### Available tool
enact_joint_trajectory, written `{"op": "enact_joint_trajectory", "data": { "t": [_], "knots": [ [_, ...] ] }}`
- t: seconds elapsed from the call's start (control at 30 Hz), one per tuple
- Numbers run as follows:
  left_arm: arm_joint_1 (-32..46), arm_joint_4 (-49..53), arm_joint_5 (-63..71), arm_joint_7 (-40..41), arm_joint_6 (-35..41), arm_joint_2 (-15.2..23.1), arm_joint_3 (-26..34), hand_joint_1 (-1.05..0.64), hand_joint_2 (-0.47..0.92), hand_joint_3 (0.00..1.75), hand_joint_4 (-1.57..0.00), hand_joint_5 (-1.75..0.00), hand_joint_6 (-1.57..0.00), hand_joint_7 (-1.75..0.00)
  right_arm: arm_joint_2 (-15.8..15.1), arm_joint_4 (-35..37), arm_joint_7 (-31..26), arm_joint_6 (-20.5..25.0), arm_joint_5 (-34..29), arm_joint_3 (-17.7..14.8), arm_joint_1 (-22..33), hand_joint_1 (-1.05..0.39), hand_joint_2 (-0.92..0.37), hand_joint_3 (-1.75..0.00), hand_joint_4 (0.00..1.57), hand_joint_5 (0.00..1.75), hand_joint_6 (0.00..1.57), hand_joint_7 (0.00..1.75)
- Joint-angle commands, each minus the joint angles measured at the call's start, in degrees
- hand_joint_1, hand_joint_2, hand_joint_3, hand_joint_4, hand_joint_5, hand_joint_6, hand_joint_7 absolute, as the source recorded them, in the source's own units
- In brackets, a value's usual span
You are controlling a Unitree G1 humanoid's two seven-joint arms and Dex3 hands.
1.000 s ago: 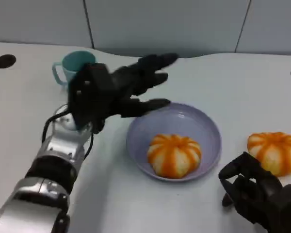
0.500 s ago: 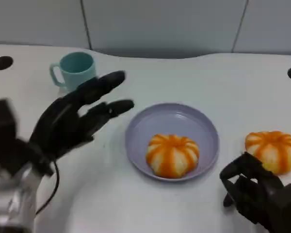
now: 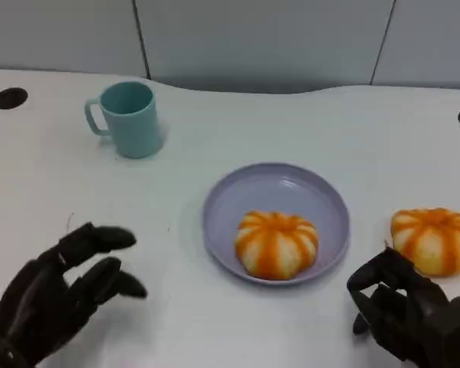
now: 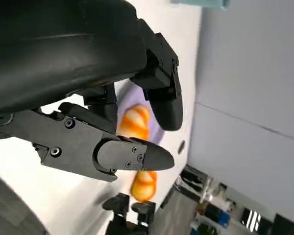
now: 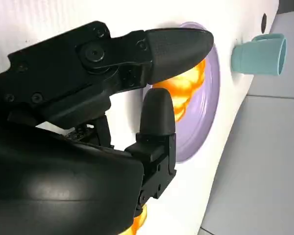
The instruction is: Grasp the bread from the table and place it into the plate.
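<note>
White table, grey wall panels behind; bread in plate; both hands empty, fingers apart.

left robot hand: empty, fingers spread | right robot hand: curled, empty

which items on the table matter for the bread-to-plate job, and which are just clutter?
Job:
- bread on the table, beside the right hand
- plate, lavender
- bread in the plate, already placed

Lying about:
- teal mug, standing upright at the back left
- left hand, open, holding nothing
</note>
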Motion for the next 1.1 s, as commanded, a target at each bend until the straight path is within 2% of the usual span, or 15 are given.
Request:
{"op": "enact_joint_trajectory", "data": {
  "t": [0.03, 0.13, 0.3, 0.43, 0.77, 1.1],
  "knots": [
    [0.96, 0.85, 1.26, 1.10, -0.84, 1.07, 0.60, -0.38, 0.92, 0.19, -0.52, -1.75, -0.34, -1.71, -1.15, -1.26, 0.34, -0.60, 0.16, -0.42, 0.44, -0.27, -0.92, -0.35, 0.59, 1.75, 0.36, 1.75],
    [0.65, 1.97, 1.59, 2.00, -0.17, 0.68, 0.68, -0.33, 0.92, 0.19, -0.57, -1.75, -0.36, -1.74, -1.07, -1.74, 0.40, 0.15, 0.42, -0.64, 0.63, -0.27, -0.92, -0.35, 0.59, 1.75, 0.35, 1.75],
    [0.30, 4.70, 3.79, 2.30, -3.25, 0.10, -0.38, -0.30, 0.92, 0.17, -0.60, -1.75, -0.38, -1.75, -1.49, -2.89, 0.85, 1.39, 0.80, -1.14, 1.05, -0.28, -0.92, -0.35, 0.55, 1.75, 0.35, 1.75],
    [-1.00, 7.30, 4.30, 2.83, -2.73, 0.01, -0.26, -0.32, 0.92, 0.12, -0.60, -1.75, -0.42, -1.75, -1.81, -2.63, -0.11, 1.11, -0.54, -0.97, 0.90, -0.27, -0.92, -0.35, 0.54, 1.75, 0.34, 1.75],
    [-2.27, 9.86, 3.99, 1.50, -2.57, 0.27, -0.26, -0.28, 0.92, 0.13, -0.56, -1.75, -0.39, -1.75, -1.66, -0.59, -0.02, -0.76, 0.21, -1.15, 0.07, -0.27, -0.92, -0.33, 0.57, 1.75, 0.37, 1.75],
    [-2.17, 9.35, 3.95, 2.50, -1.39, 0.16, -0.17, -0.28, 0.92, 0.12, -0.56, -1.75, -0.38, -1.75, -1.56, -1.82, 0.11, 0.97, 0.82, -1.16, 0.52, -0.28, -0.92, -0.33, 0.57, 1.75, 0.37, 1.75]
  ]
}}
